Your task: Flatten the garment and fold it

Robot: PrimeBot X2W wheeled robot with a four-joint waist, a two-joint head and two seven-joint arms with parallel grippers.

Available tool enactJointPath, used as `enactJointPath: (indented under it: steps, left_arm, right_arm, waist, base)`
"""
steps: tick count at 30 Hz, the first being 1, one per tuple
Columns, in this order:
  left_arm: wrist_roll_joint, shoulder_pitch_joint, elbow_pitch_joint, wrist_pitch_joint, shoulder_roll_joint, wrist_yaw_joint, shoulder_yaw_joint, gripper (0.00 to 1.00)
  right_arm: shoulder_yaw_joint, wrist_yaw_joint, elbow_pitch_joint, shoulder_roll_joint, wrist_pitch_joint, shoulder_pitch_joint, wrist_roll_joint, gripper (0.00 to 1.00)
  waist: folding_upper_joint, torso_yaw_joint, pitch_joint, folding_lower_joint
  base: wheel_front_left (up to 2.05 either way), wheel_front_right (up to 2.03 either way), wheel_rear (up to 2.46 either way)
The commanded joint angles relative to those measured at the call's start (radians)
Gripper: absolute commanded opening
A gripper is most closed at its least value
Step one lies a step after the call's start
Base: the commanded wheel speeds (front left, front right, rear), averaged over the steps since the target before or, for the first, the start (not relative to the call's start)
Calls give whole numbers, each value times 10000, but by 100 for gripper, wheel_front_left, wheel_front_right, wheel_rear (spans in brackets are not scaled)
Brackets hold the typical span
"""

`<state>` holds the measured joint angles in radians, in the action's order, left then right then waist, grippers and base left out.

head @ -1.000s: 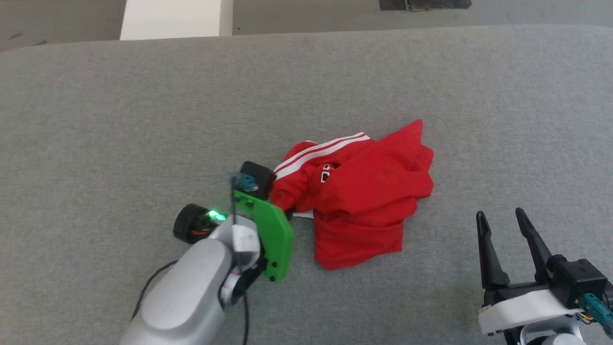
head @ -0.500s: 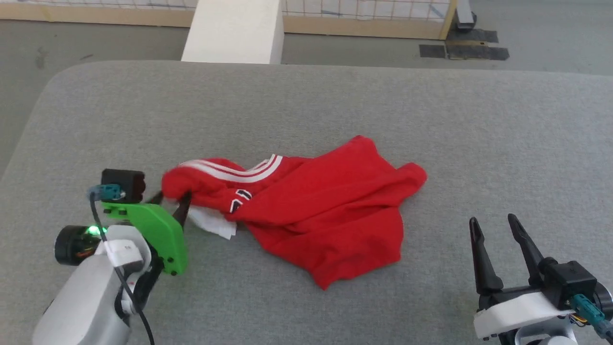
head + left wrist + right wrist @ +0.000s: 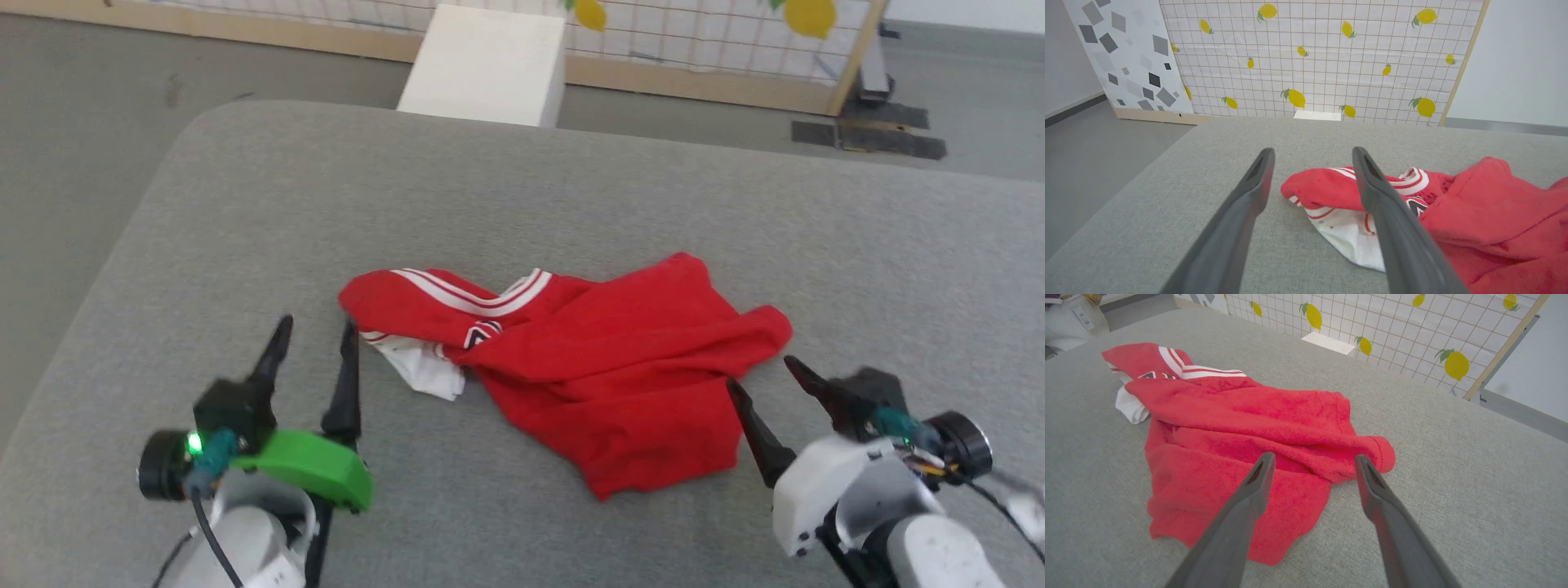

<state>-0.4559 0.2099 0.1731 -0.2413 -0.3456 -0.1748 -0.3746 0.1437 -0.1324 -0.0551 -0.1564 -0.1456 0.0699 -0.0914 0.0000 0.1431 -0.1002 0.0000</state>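
Red cloth lies bunched near the middle of the grey padded tabletop (image 3: 490, 188). The shirt (image 3: 604, 376) is crumpled and its body is doubled over itself. The striped trim (image 3: 473, 294) sits at its 10 o'clock and a white sleeve (image 3: 420, 367) pokes out at 9 o'clock.

The left jaws stand apart and empty at the shirt's 8 o'clock, with one finger (image 3: 346, 384) just beside that sleeve. The right jaws, also apart and holding nothing, sit at 4 o'clock with their tips near the rolled hem corner (image 3: 763, 327) at 3 o'clock.

From where I stand, the worry is the layers. That hem corner looks rolled under, so a pinch there would likely catch two or three thicknesses, and pulling would lock the fold in instead of opening it. On the other side, the sleeve is tucked beneath the red shoulder. A grab on the sleeve alone could drag the whole bundle toward 9 o'clock without spreading it. If only one side gets hold, the shirt will probably slide across the tabletop instead of stretching flat. Tips coming down too steeply could also dig into the padding and miss the cloth edge altogether.
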Motion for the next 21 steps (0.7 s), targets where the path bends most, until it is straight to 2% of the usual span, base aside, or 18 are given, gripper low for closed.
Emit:
enactJointPath:
  steps: [1,4,8,14,18,19,20,21]
  left_arm:
    - [235,-390,-206,-120,123,-157,-23,100]
    - [484,-966,-580,-190,421,-247,-28,100]
    - [788,-1446,-922,-200,878,-207,-2,100]
    - [1078,-1686,-952,-202,1333,111,137,100]
    - [1217,-1719,-860,-203,1473,296,286,100]
    - [1240,-1722,-832,-203,1499,328,326,100]
    - [1267,-1731,-777,-203,1527,364,369,100]
    - [1283,-1739,-725,-203,1545,393,398,100]
  right_arm:
    - [218,17,-167,-319,-741,396,-267,100]
    - [742,17,-767,-820,-2453,945,-982,100]
    - [991,17,-1624,-1212,-3842,1489,-1466,100]
    - [1113,17,-2723,-1035,-4512,1840,-1750,100]
    - [1463,17,-3437,-1026,-4741,1811,-1614,100]
    - [1568,17,-3574,-1056,-4773,1773,-1600,71]
    - [1683,17,-3681,-1125,-4740,1726,-1573,0]
    - [1738,17,-3715,-1205,-4666,1691,-1535,0]
  waist:
    - [0,566,144,0]
    - [0,980,105,0]
    - [0,1528,-22,0]
    - [0,2084,-186,0]
    - [0,2179,-204,0]
    - [0,2175,-187,0]
    - [0,2150,-140,0]
    - [0,2107,-102,0]
  base:
    - [0,0,0]
    - [0,0,0]
    - [0,0,0]
    - [0,0,0]
    - [0,0,0]
    - [0,0,0]
    - [0,0,0]
    - [0,0,0]
